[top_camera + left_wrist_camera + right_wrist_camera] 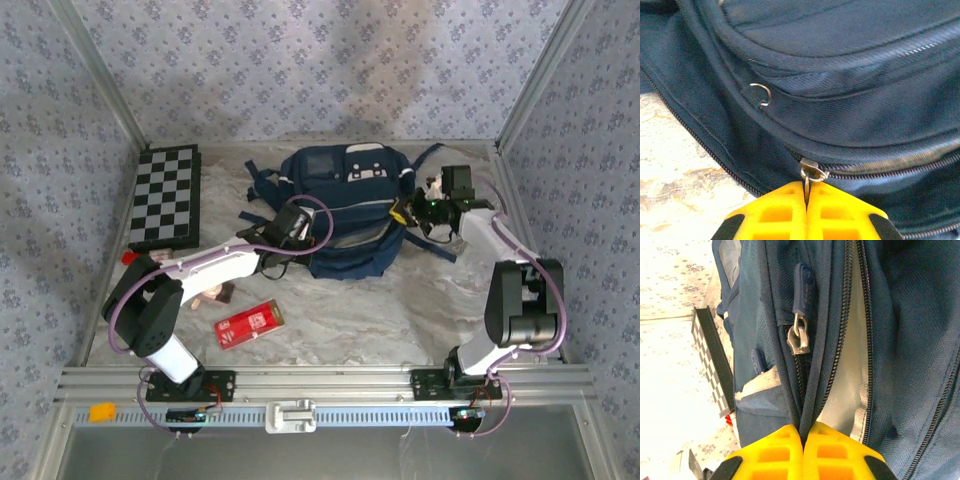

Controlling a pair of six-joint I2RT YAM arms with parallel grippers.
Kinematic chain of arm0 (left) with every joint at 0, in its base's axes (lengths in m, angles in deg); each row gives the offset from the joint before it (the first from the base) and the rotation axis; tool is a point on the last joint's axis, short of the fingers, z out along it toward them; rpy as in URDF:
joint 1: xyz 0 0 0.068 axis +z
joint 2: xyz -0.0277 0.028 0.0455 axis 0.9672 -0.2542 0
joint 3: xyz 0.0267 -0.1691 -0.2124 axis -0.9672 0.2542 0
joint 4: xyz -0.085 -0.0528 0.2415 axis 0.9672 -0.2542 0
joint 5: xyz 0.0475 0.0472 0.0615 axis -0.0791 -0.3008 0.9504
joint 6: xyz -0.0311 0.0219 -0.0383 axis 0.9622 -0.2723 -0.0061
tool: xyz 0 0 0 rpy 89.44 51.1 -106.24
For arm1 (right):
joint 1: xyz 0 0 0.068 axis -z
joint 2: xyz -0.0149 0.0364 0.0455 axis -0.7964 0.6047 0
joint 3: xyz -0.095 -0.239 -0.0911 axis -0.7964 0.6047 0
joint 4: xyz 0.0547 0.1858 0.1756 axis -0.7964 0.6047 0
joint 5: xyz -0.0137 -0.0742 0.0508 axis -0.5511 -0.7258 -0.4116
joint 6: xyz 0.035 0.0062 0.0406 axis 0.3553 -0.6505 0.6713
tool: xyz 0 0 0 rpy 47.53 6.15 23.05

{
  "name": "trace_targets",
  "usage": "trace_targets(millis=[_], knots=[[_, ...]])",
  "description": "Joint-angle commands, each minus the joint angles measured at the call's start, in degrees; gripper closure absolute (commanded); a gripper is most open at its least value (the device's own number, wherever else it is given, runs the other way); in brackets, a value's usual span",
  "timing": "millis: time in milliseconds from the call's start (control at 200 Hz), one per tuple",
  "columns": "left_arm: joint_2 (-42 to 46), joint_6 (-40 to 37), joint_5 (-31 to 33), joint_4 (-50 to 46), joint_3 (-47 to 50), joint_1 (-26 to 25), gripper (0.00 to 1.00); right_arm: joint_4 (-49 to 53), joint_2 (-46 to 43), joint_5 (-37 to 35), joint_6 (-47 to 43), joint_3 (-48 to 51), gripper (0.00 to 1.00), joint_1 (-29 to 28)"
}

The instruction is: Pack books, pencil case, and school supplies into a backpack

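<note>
You see the backpack (345, 215) lying flat on the marbled table (400, 310), a little above the centre of the top view, with its white patches facing up and its dark straps spread to the left and to the right.

Your left gripper (305, 238) is at the lower left edge of the backpack. In the left wrist view its yellow fingers (775, 215) are pressed together, and the thin metal zipper tab (810, 177) goes down between them, so this claw is closed on the tab. The zipper line runs to the right from there, and a small wire ring (762, 94) sits on the seam higher up, left of centre.

Your right gripper (398, 213) is at the right side of the backpack. In the right wrist view the two yellow fingers (835, 452) meet at the bottom centre and pinch a fold of the navy fabric, so this claw is closed on the backpack itself. Just right of this fold the zipper stands open and a pale lining (840, 390) shows inside. A blue zipper pull (801, 315) hangs free above the fingers.

The pencil case (250, 322) lies on the table in the lower left part of the top view, well apart from the backpack and just beside the left arm. The chequered board (168, 195) lies at the upper left.
</note>
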Motion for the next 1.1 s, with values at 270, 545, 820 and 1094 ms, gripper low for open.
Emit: trace_targets(millis=[270,545,820,1094], knots=[[-3.2,0.3,-3.3,1.0,-3.9,-1.8,1.00,-13.2,-5.8,-10.6,9.4,8.1,0.44,-11.3],[-3.3,-0.1,-3.3,2.0,-3.5,-1.6,1.00,-17.8,-5.4,-23.8,16.2,10.4,0.39,-23.0],[-2.2,-1.0,-2.0,2.0,-2.9,-1.5,1.00,-16.2,-4.8,-29.3,13.8,8.9,0.77,-24.7],[2.0,-3.2,5.8,0.1,1.8,0.5,1.00,-11.0,-9.6,-21.5,8.5,7.7,1.00,-18.3]])
